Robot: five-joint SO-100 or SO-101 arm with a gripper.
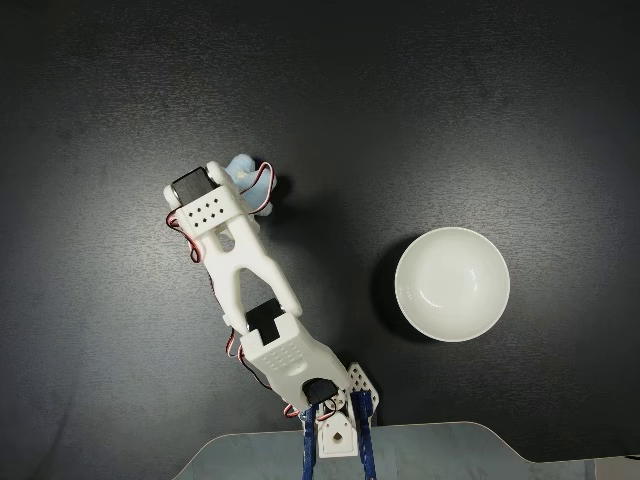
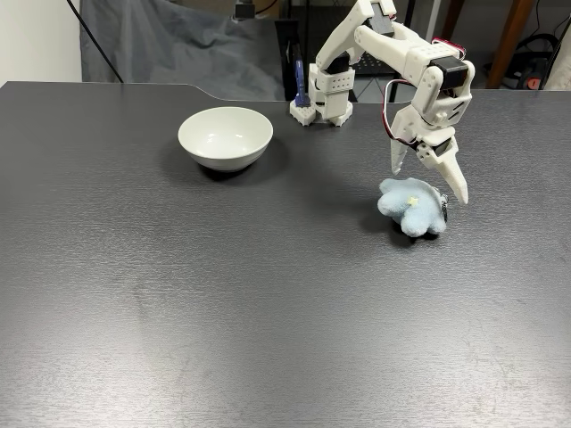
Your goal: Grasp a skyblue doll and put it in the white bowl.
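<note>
I am at the reach step: my gripper point(image 2: 428, 183) hangs just above the doll point(image 2: 410, 206), my 2 fingers spread apart and holding nothing. In the side fixed view one fingertip points down behind the doll's far edge and the other beside its right lobe, so I straddle it without yet closing. Whether either tip already touches the fluff I cannot tell.

My next move, as I judge it, is to sink a little lower so the fingers bracket the body, then squeeze, lift, and swing across to the bowl point(image 2: 225, 136). The plush should give under pressure, so I expect to need a firm close.

The doll lies flat on the desk point(image 2: 223, 303), towards the right edge in the side view, well apart from the bowl, which sits nearer the far edge by my base. From above, the doll point(image 1: 243, 170) peeks out from under my wrist. It is pale blue, fluffy, with stubby rounded lobes, a small light dot at its middle, and a tiny metal loop at its right side.
</note>
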